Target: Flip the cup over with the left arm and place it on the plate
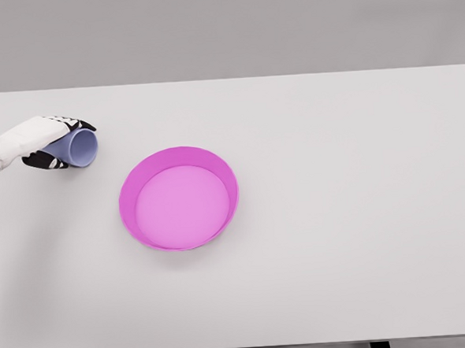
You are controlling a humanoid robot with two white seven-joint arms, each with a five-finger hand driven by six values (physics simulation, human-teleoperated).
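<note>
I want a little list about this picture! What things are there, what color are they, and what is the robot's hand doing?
cup: light blue, lying on its side, open end facing the plate
plate: bright pink, round with a raised rim, nothing in it
table: white, holds the cup and the plate
left hand: white with black fingertips, wrapped around the cup at the table's left side
cup and plate: apart, the cup is to the upper left of the plate
right hand: not in the picture
</note>
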